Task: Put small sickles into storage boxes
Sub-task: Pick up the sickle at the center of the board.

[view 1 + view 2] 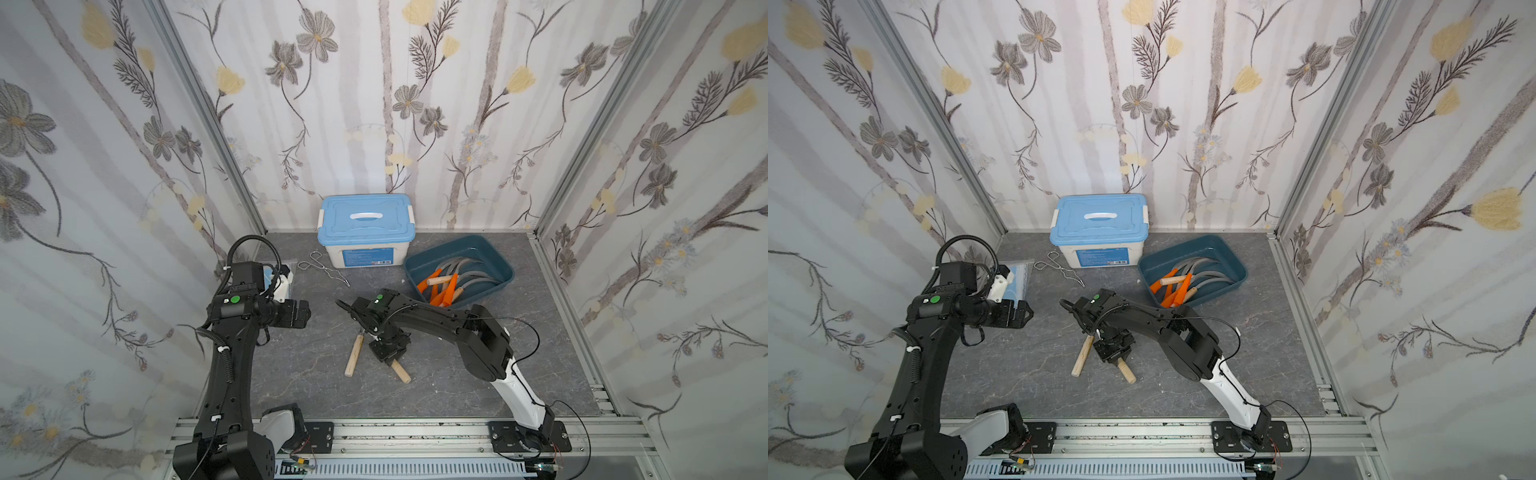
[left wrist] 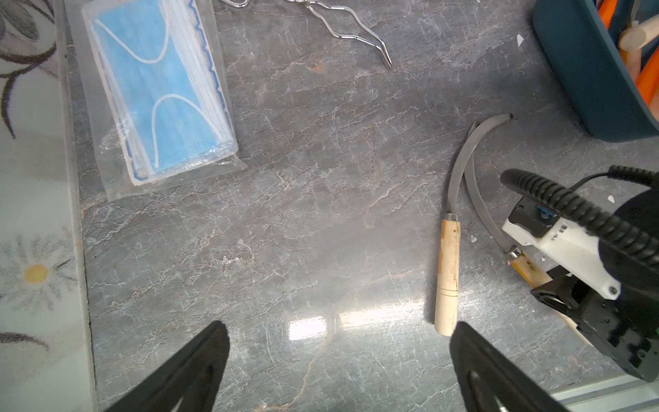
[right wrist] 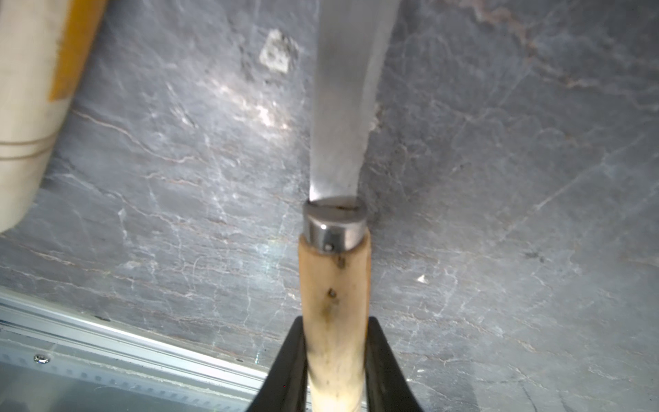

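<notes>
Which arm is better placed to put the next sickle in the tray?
Right: the right gripper clamps a wooden-handled sickle, near the teal tray; the left gripper is open and empty.

In both top views, at lower centre, the right gripper [image 1: 388, 353] covers the mid-handle of the clamped sickle [image 1: 402, 372]; only its butt shows. The right arm [image 1: 432, 318] hides that blade and the blade of the adjacent sickle [image 1: 354, 355]. The stacked sickles [image 1: 457, 278] in the tray [image 1: 496, 255] overlap; count indeterminate. The left arm [image 1: 963, 309] masks part of the mask packet [image 1: 1021, 272]. The label [image 1: 361, 261] on the white box [image 1: 365, 249] is illegible. In the right wrist view, blade tip and handle butt are cropped.
</notes>
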Robot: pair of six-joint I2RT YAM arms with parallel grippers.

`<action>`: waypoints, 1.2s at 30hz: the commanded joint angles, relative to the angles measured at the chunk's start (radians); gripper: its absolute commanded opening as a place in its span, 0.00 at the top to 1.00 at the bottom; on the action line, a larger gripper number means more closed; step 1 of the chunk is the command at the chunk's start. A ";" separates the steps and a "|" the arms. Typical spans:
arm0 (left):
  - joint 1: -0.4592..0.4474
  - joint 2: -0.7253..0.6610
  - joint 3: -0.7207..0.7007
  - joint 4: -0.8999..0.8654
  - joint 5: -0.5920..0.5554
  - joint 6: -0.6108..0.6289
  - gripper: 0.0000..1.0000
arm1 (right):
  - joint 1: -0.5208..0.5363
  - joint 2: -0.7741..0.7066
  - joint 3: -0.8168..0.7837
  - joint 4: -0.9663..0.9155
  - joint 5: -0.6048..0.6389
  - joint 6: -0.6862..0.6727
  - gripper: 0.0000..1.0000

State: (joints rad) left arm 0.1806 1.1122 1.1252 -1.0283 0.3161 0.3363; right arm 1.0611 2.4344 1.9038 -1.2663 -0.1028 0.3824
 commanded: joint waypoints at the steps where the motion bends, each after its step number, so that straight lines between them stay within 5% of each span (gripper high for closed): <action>1: -0.001 -0.010 -0.004 -0.019 0.018 0.024 0.00 | 0.005 -0.001 0.006 -0.037 -0.016 -0.032 0.91; 25: -0.004 -0.018 0.025 -0.013 0.009 0.011 0.00 | 0.047 -0.234 -0.254 0.010 -0.061 0.035 0.92; 36: -0.006 0.020 0.083 -0.027 0.005 0.007 0.00 | 0.036 -0.331 -0.157 0.014 -0.039 0.114 0.93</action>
State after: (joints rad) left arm 0.1757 1.1236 1.1877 -1.0447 0.3183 0.3370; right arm 1.1023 2.1262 1.7298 -1.2644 -0.1555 0.4591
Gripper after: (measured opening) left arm 0.997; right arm 0.238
